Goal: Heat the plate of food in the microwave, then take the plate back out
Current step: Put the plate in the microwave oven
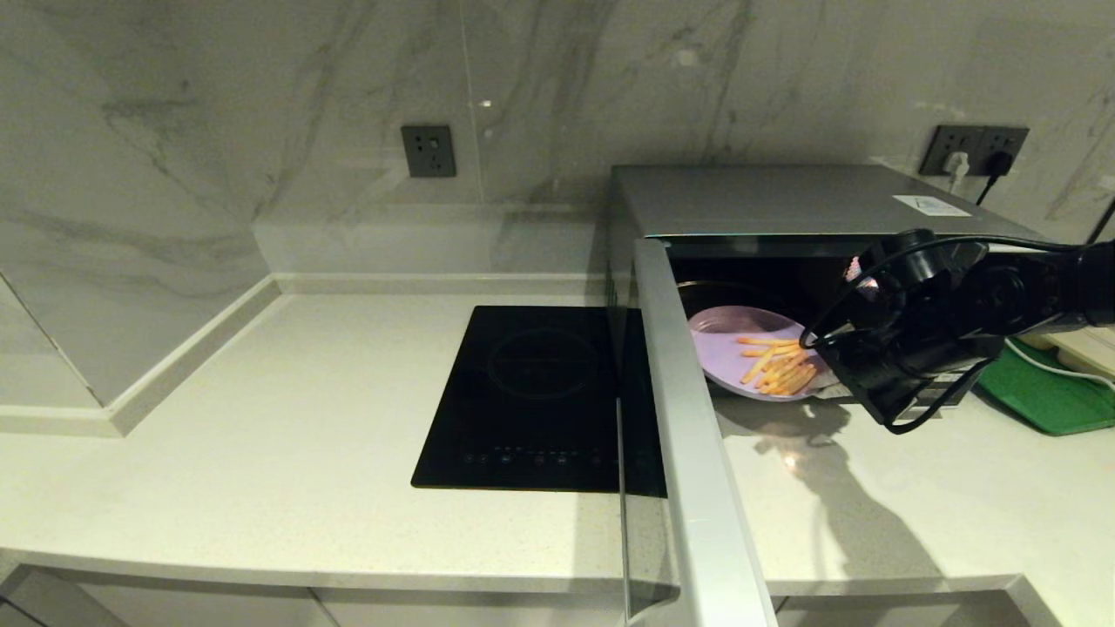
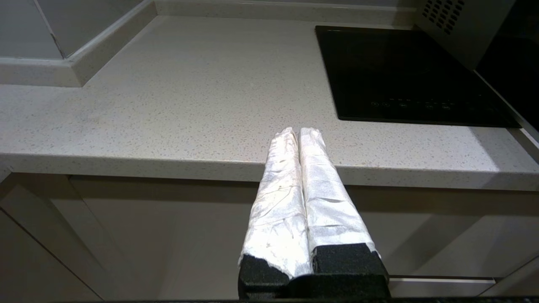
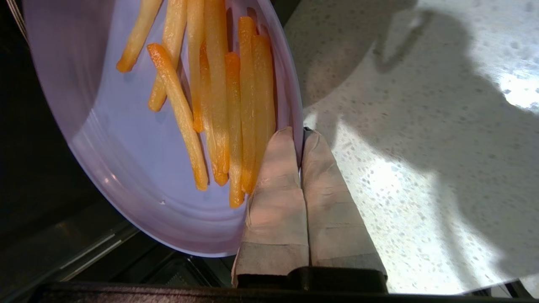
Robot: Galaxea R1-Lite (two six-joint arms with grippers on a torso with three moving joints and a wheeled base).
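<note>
The silver microwave (image 1: 784,200) stands at the right of the counter with its door (image 1: 688,418) swung wide open towards me. The lilac plate of food (image 1: 727,353), with several orange fries (image 1: 775,366), is tilted and half out of the microwave's opening. My right gripper (image 3: 300,134) is shut on the plate's (image 3: 126,139) rim, one finger on top by the fries (image 3: 219,105) and one beneath. In the head view this gripper (image 1: 832,370) is at the plate's right edge. My left gripper (image 2: 298,134) is shut and empty, held low before the counter's front edge.
A flat black induction hob (image 1: 536,396) lies left of the open door. A green tray (image 1: 1045,392) with a white cable sits right of the microwave. Bare counter (image 1: 836,496) stretches in front of the oven. Wall sockets (image 1: 971,150) are behind.
</note>
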